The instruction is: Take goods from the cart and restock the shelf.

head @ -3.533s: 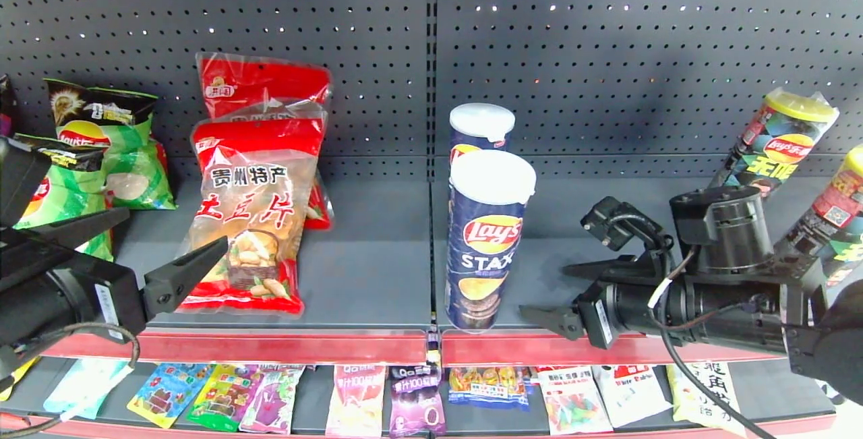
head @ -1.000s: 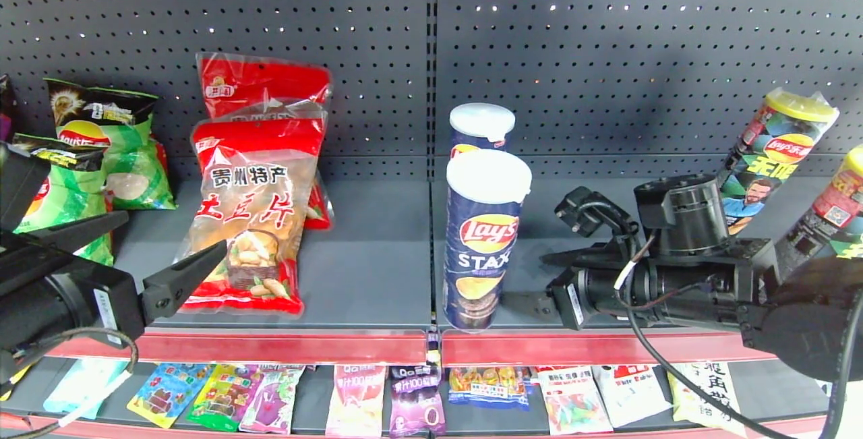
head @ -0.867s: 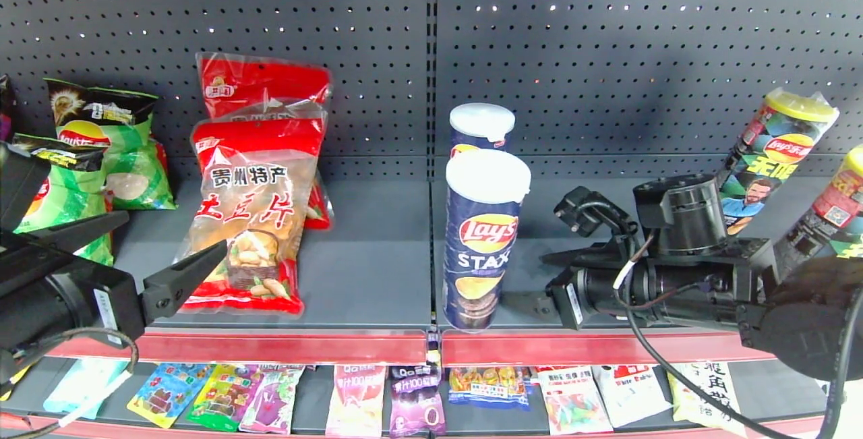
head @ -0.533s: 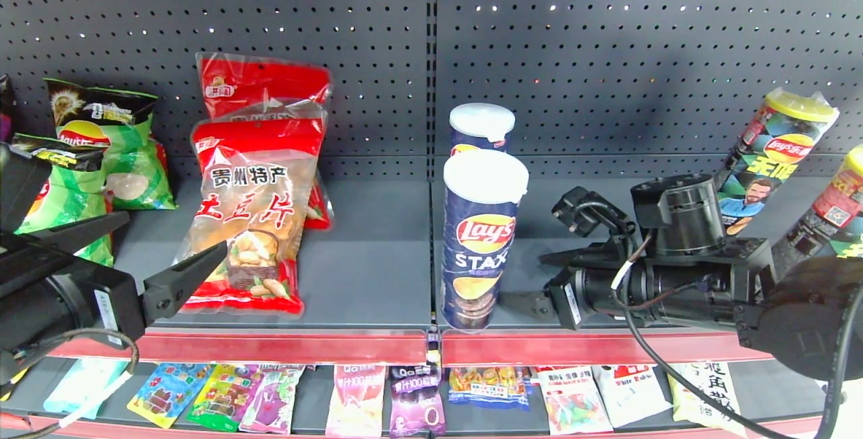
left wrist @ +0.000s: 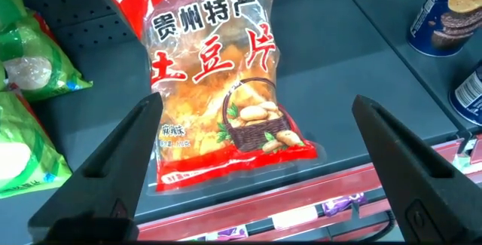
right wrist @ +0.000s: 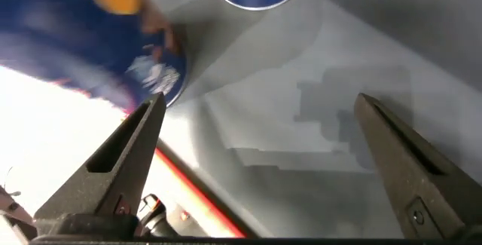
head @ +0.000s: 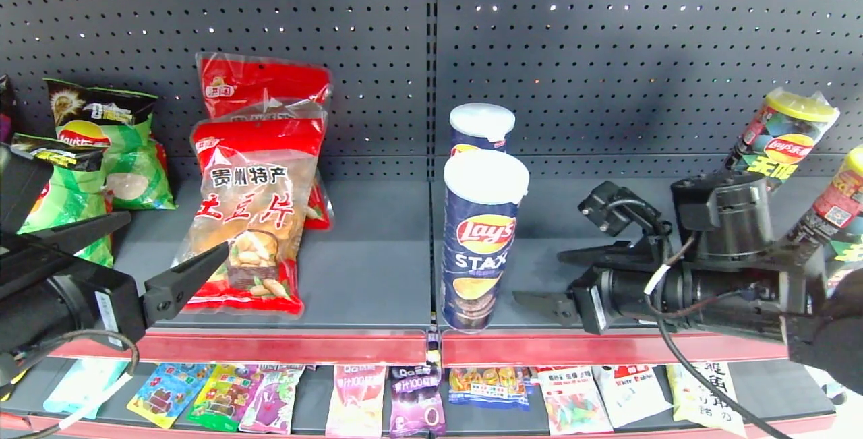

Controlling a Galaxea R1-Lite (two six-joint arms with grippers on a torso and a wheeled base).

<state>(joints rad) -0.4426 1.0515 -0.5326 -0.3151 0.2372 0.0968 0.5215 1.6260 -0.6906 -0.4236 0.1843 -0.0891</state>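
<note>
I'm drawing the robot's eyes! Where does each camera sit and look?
Head view: on the head, looking forward-down at the shelf; left hand and right hand show.
Left wrist view: on that wrist, fingers framing the red potato chip bag.
Right wrist view: on that wrist, facing the blue chip can, fingers showing.
Shared: head and left wrist show that bag.

The shelf (head: 364, 270) was matt grey painted metal, its pegboard back (head: 607, 54) perforated and its front strip (head: 270, 346) glossy red. The potato chip bags (head: 253, 216) were shiny, crinkled plastic film. The blue canister (head: 482, 250) looked smooth and glossy under a matt white plastic lid (head: 485, 176). The left tool (head: 176, 233) and right tool (head: 539, 277) were matt black.
</note>
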